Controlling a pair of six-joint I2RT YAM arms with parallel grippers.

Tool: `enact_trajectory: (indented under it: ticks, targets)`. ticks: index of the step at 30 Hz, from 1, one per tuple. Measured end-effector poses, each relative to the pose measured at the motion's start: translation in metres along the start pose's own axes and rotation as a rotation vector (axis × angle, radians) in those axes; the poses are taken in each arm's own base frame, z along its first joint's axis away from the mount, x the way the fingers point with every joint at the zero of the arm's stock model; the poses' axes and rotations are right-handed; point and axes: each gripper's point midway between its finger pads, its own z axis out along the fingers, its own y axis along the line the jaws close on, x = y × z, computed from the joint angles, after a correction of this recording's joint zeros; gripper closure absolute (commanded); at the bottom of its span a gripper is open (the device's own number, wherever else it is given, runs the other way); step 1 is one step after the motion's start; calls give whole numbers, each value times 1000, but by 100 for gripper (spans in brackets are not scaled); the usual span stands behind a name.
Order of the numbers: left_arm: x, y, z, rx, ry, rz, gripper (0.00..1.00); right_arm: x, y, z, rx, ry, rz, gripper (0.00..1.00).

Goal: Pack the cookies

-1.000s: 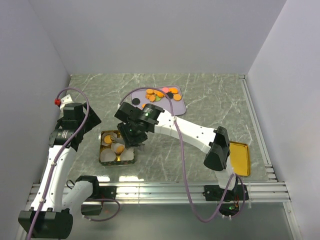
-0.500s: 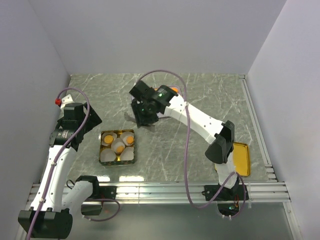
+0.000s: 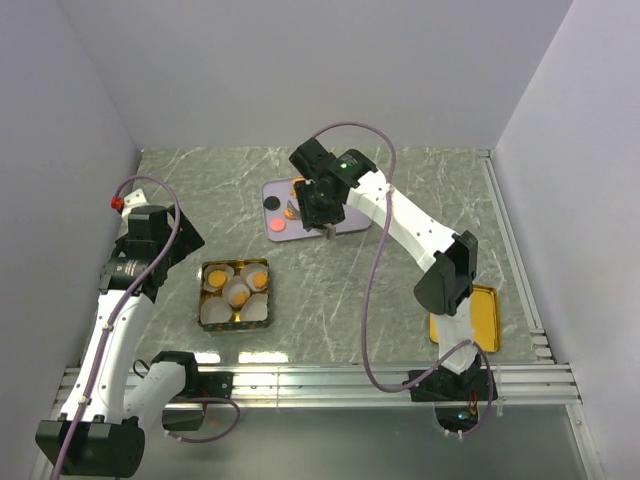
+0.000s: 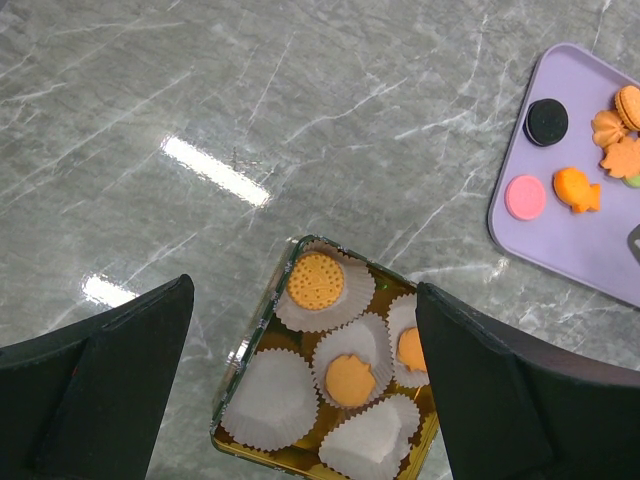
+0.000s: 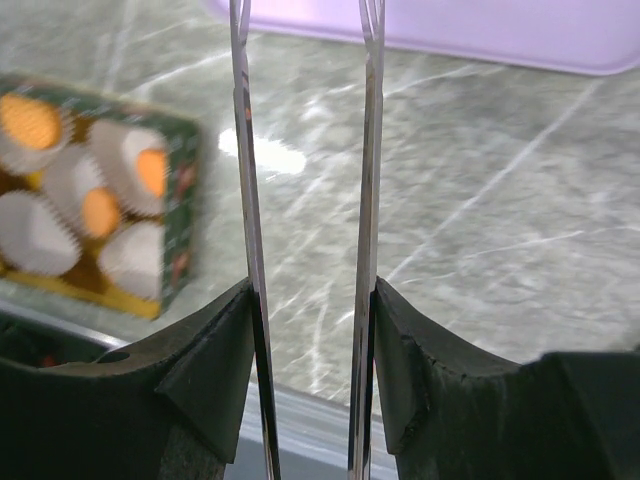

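Cookies point(image 3: 275, 226) in pink, black and orange lie on a purple tray point(image 3: 352, 218) at the back. Over that tray hovers my right gripper point(image 3: 318, 205). In the right wrist view the right gripper point(image 5: 308, 300) is shut on metal tongs point(image 5: 369, 150), whose two blades stand apart with nothing between them. A gold tin point(image 4: 255, 345) of white paper cups holds orange cookies point(image 4: 316, 280) in three of the cups. My left gripper point(image 4: 300, 400) hangs open high above the table, to the back left of the tin, empty. The tray's cookies point(image 4: 546, 122) also show in the left wrist view.
The tin point(image 3: 204, 296) sits front left of the marble table, with the left arm point(image 3: 150, 245) beside it. A gold lid point(image 3: 478, 315) lies at the right near the front rail. Grey walls close in the left, back and right sides.
My right arm has swung with the tongs from above the tin back to the purple tray. The left arm has stayed where it was.
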Motion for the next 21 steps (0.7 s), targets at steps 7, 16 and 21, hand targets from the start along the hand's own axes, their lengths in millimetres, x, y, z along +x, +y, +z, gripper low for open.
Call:
enact_trajectory:
  ticks: [7,16,21]
  targets:
    - [0,0,0,0,1,0,2,-10,-35,33,96,42,24,44]
    - [1,0,2,-5,8,3,2,-33,-55,55,133,34,75,42]
    - [3,0,4,-10,16,6,3,-44,-61,58,130,14,102,41]
